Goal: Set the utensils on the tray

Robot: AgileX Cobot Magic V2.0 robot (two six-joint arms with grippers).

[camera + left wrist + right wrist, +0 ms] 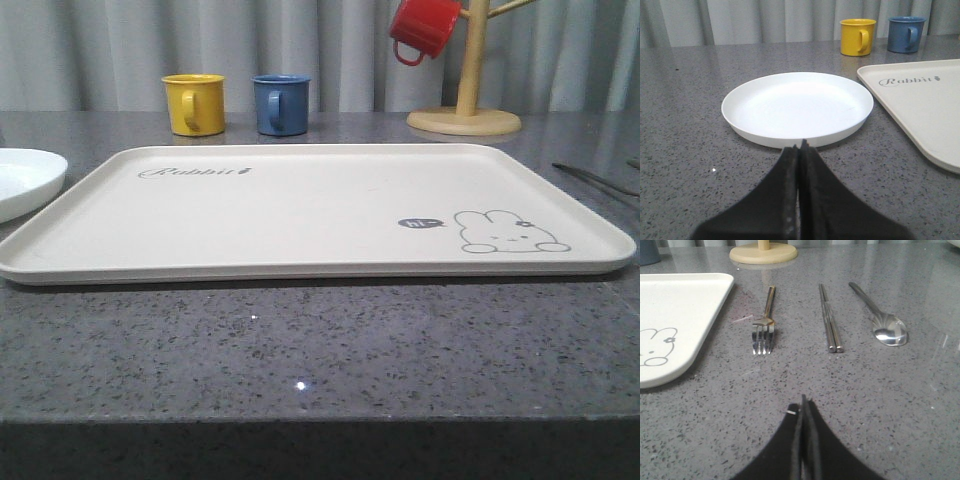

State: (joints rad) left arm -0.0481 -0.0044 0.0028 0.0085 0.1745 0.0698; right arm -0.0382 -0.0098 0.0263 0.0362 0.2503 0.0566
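Cream plastic is what you'll spot first — the tray (300, 215) sits flat on the speckled grey counter (320, 350), bare on top apart from its rabbit drawing (510, 232) and the "Rabbit" script (195, 174). None of the cutlery is on the tray yet: your right wrist camera has the fork (766, 322), the chopsticks (829, 317) and the spoon (881, 315) lying side by side on the counter just off the tray's rabbit end, fork nearest the tray, chopsticks in the middle, spoon farthest out, none of them touching each other. Beyond the tray you've got a yellow mug (194, 103) and a blue mug (280, 104) standing next to each other, and off toward the tray's far rabbit-side corner a wooden mug stand (466, 100) with a red mug (422, 30) hanging from it. A round white plate (797, 107) sits beside the tray's script end, close but not touching. Your left gripper (800, 148) is pressed together with nothing in it, pointing at the plate; your right gripper (803, 402) is pressed together too — empty, low over bare counter short of the cutlery.
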